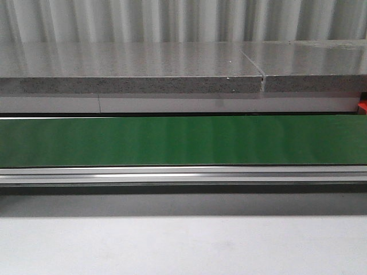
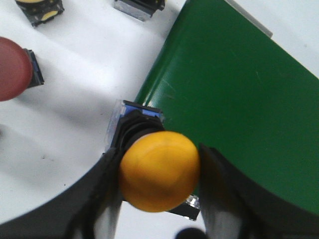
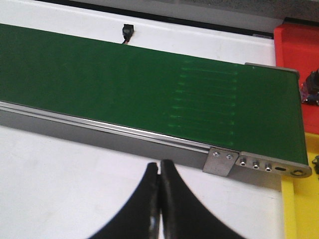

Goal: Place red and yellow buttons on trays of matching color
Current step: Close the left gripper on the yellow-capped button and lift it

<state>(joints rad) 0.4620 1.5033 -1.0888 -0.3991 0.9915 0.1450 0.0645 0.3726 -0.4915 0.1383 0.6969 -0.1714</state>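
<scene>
In the left wrist view my left gripper (image 2: pixel 159 174) is shut on a yellow button (image 2: pixel 158 170) with a black and blue base, held over the white table beside the end of the green belt (image 2: pixel 239 104). A red button (image 2: pixel 14 67) lies on the table nearby, and another yellow button (image 2: pixel 40 10) and a further button base (image 2: pixel 138 7) lie beyond it. In the right wrist view my right gripper (image 3: pixel 159 172) is shut and empty over the white table, in front of the belt (image 3: pixel 124 84). A red tray (image 3: pixel 298 47) and a yellow tray (image 3: pixel 301 209) sit past the belt's end.
The front view shows only the green conveyor belt (image 1: pixel 183 140), its aluminium rail (image 1: pixel 183 173), a grey stone shelf (image 1: pixel 132 71) behind and white table in front; a red tray corner (image 1: pixel 362 107) peeks at the right. A black button part (image 3: pixel 309 87) lies in the red tray.
</scene>
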